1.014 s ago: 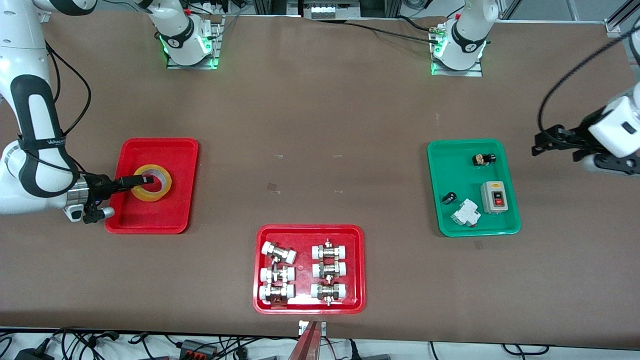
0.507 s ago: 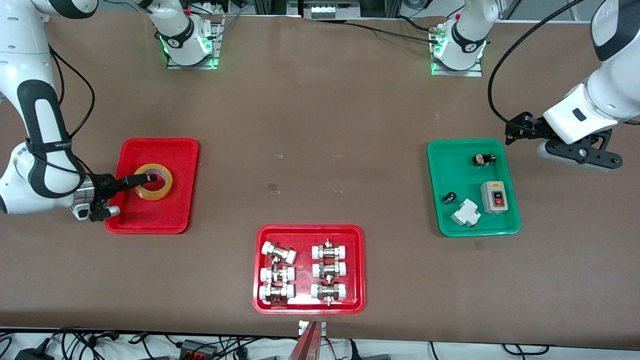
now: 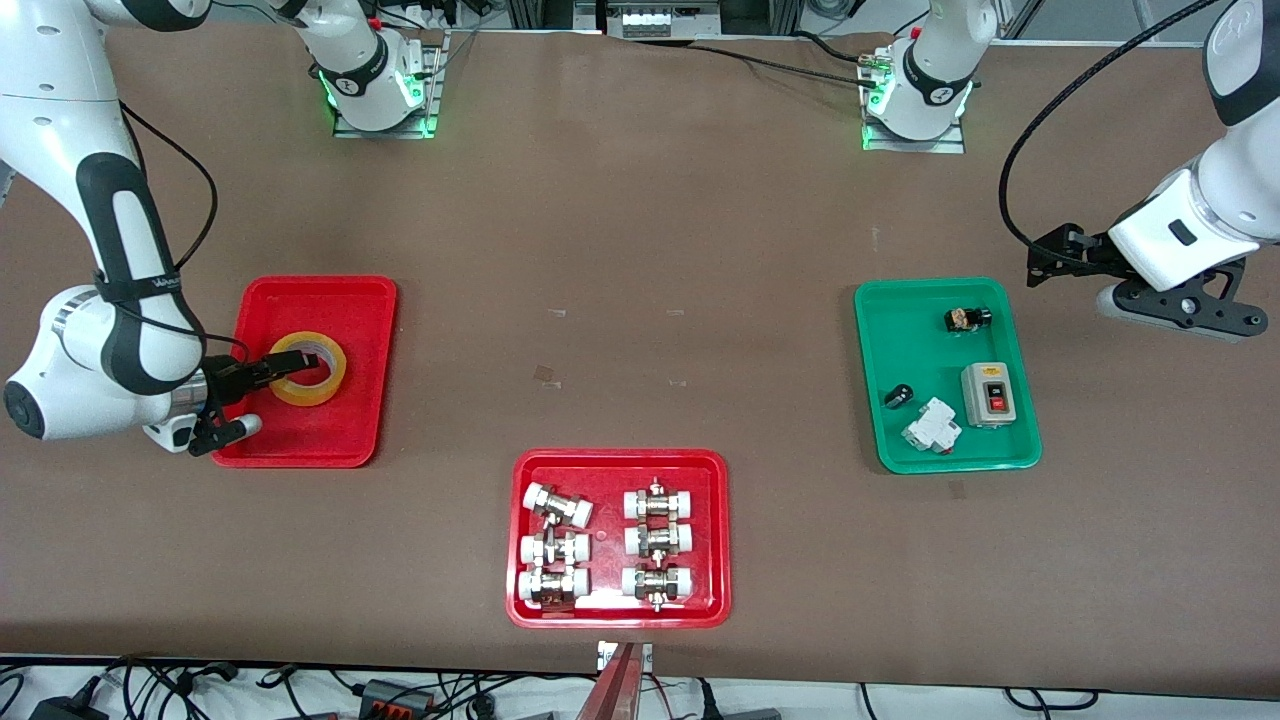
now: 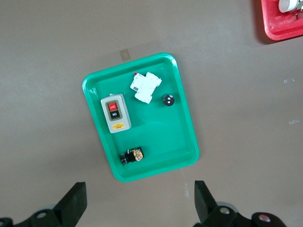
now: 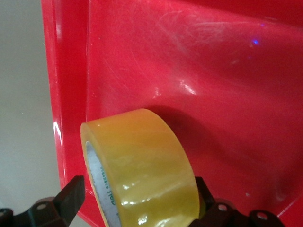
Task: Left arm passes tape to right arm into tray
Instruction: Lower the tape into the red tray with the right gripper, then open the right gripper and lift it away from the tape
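The yellow tape point(image 3: 308, 368) rests in the plain red tray point(image 3: 330, 300) at the right arm's end of the table. My right gripper point(image 3: 262, 395) reaches in low over that tray's edge and is open. The roll point(image 5: 142, 165) stands between its fingers, with a gap to one finger point(image 5: 71, 195) while the other point(image 5: 204, 196) sits close against it. My left gripper point(image 3: 1045, 262) hangs open and empty over bare table beside the green tray point(image 3: 890, 440). Its fingers point(image 4: 72, 204) frame the green tray in the wrist view.
The green tray point(image 4: 184, 118) holds a grey switch box point(image 3: 988, 394), a white breaker point(image 3: 932, 426) and two small black parts. A second red tray point(image 3: 520, 540) with several white-capped metal fittings sits nearest the front camera, mid-table.
My right gripper has barely moved while the tape stayed in the tray. The left arm has barely moved and stays beside the green tray.
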You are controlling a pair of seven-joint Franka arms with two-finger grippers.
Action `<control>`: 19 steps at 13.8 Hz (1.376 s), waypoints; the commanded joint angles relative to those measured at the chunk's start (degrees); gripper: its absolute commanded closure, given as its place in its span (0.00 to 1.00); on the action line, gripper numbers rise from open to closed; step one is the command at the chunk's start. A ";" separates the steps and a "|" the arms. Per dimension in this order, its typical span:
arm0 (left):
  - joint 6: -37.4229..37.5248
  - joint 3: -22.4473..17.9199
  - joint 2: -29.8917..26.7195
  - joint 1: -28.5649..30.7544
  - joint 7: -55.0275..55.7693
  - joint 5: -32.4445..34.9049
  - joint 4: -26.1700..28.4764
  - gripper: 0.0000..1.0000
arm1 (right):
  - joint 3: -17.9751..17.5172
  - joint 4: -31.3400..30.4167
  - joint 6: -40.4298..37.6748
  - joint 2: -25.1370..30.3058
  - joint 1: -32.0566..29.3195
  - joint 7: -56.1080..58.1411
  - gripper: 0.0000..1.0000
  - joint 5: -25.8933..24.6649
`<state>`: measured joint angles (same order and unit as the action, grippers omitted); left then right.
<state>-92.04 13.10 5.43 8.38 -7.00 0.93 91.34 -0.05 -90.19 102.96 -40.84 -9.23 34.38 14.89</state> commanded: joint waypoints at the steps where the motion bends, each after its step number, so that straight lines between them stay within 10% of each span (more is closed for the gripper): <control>1: 0.73 0.26 -0.95 0.32 -0.47 0.48 -0.19 0.00 | -0.04 -1.04 0.58 0.85 0.36 0.60 0.00 -0.91; 19: -0.06 0.61 -0.95 0.32 -0.47 0.39 -0.46 0.00 | -0.21 4.93 -2.14 15.08 4.05 -14.30 0.00 -10.66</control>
<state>-92.23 13.34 5.01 8.37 -7.01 0.93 91.25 0.01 -86.90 102.88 -28.48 -5.67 26.47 5.87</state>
